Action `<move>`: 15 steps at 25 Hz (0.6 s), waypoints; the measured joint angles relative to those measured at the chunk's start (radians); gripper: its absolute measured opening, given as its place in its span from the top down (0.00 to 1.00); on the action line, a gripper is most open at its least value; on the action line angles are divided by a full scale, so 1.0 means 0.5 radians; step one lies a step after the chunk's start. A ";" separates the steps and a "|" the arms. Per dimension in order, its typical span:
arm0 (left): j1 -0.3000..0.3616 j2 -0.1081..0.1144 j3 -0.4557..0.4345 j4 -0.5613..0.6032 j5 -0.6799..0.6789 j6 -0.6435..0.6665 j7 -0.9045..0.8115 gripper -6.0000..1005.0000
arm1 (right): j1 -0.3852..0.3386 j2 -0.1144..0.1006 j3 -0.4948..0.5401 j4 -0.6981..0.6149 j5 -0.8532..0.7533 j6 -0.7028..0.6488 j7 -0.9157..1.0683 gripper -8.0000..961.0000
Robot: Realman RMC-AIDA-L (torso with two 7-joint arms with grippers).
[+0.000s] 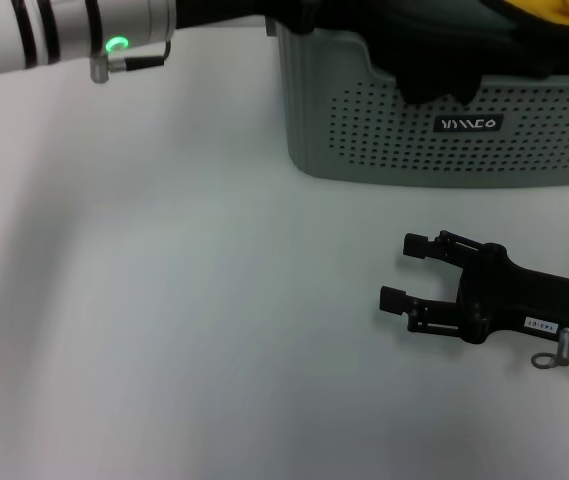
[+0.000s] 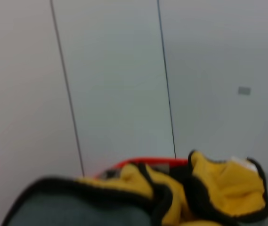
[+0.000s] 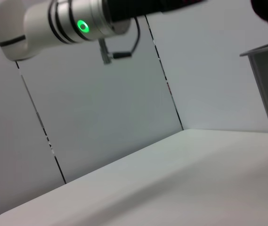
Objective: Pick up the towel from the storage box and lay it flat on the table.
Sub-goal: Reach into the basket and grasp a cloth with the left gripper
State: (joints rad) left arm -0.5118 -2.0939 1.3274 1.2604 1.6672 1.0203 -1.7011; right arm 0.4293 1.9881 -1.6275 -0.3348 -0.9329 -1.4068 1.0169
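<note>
The grey-green perforated plastic storage box (image 1: 444, 120) with a small black logo label stands on the plain white smooth surface (image 1: 164, 330) at the far right of the head view. The bright yellow microfibre towel with black edging (image 1: 564, 10) shows just above the box's rim at the top edge of that view, bunched rather than spread; in the left wrist view the same towel (image 2: 218, 188) appears crumpled, yellow folds framed by black edging, with a grey-teal black-edged cloth (image 2: 77, 209) lying in front of it and a thin red rim (image 2: 148, 162) behind. The left arm reaches in from the upper left, its white and silver wrist ring glowing green, and its dark end goes over the box opening; the left claw itself is not clearly seen, so whether it is wide, narrow or holding the towel cannot be told. The right claw (image 1: 399, 270) rests low over the bare surface in front of the box, near it but apart, its two black fingers spread wide and holding nothing.
</note>
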 joint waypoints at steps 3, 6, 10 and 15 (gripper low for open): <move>-0.034 0.002 -0.026 -0.098 0.000 -0.003 0.007 0.91 | 0.003 0.000 0.000 -0.001 0.000 0.001 0.000 0.09; -0.039 0.003 -0.051 -0.114 -0.003 -0.003 -0.001 0.88 | 0.003 -0.001 0.000 -0.001 0.002 0.001 0.000 0.09; -0.040 0.003 -0.111 -0.109 -0.026 0.004 -0.019 0.81 | 0.006 0.001 0.000 -0.004 0.004 0.001 0.000 0.09; -0.039 0.001 -0.112 -0.102 -0.073 0.018 -0.018 0.68 | 0.014 0.003 0.000 -0.005 0.004 0.001 0.000 0.09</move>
State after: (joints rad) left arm -0.5313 -2.0932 1.2712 1.2094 1.6309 1.0292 -1.7102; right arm 0.4361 1.9893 -1.6275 -0.3372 -0.9310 -1.4065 1.0170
